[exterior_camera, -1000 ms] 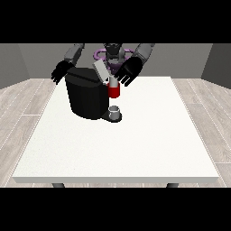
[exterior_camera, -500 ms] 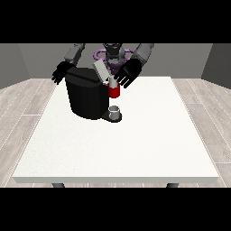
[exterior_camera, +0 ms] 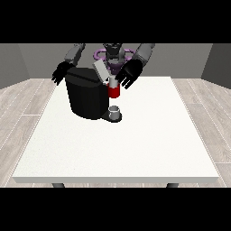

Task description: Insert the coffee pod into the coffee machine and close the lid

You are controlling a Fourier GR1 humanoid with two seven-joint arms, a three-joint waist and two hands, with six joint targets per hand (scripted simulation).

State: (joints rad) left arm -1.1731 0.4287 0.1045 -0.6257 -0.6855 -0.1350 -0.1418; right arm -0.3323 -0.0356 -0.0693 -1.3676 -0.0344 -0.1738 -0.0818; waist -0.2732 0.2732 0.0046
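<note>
Since the hand at the view's right (exterior_camera: 129, 73) hovers with fingers spread, holding nothing, just beside the raised lid (exterior_camera: 101, 71), I'd press that lid squarely down over the coffee machine (exterior_camera: 85, 92); the pod I cannot make out.

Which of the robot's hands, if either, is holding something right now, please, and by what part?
Neither: the hand at the view's right hangs spread above the red section of the coffee machine; the hand at the view's left is open behind it.
</note>
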